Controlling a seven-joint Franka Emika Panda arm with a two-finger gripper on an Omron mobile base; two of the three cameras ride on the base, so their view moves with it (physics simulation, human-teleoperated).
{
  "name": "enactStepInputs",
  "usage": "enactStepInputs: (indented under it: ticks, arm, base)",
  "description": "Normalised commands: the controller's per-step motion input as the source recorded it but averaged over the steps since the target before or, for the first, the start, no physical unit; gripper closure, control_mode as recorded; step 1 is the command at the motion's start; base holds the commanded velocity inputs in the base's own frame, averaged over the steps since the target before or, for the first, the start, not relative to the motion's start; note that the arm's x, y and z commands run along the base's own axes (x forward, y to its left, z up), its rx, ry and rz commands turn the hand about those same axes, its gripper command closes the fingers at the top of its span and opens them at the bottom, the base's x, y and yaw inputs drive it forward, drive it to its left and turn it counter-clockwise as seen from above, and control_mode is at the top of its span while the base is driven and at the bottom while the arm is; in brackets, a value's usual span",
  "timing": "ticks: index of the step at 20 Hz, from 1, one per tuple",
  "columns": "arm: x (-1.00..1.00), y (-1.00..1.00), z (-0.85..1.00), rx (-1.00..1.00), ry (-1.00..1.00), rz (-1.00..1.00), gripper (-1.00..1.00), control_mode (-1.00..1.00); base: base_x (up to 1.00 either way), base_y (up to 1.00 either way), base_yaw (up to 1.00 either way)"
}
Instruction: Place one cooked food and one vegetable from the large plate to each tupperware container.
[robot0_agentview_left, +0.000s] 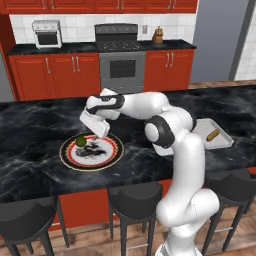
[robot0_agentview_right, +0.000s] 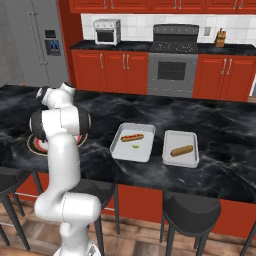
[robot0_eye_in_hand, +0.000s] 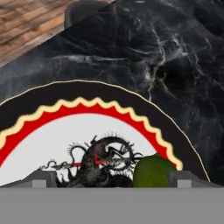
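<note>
The large plate lies on the black marble island, with a round green vegetable on its left part. My gripper hangs just above the plate, to the right of the vegetable. In the hand view the gripper is open over the plate, and the green vegetable sits just inside the right fingertip. Two tupperware containers stand to the right of the plate. The nearer one holds a hot dog and a small green piece. The farther one holds a hot dog.
Black bar stools line the island's near edge. Behind the island run red cabinets with a stove and a toaster oven. My arm hides much of the plate in the right base view.
</note>
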Motion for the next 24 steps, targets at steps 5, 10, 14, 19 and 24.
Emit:
enactStepInputs:
  ticks: [5,10,14,19,24]
  arm:
    - [0.27,0.12,-0.34,0.0,0.0,0.09,-1.0,-1.0]
    - [0.24,0.02,-0.25,0.0,0.0,0.1,-1.0,-1.0]
    - [0.33,0.18,-0.08,0.0,-0.01,0.08,-1.0,-1.0]
    - [0.31,0.17,-0.13,0.0,-0.01,0.08,-1.0,-1.0]
    - [0.05,0.04,-0.17,0.0,0.0,0.04,-1.0,-1.0]
  base:
    - [0.0,0.0,0.0]
    - [0.0,0.0,0.0]
    - [0.0,0.0,0.0]
    - [0.0,0.0,0.0]
    - [0.0,0.0,0.0]
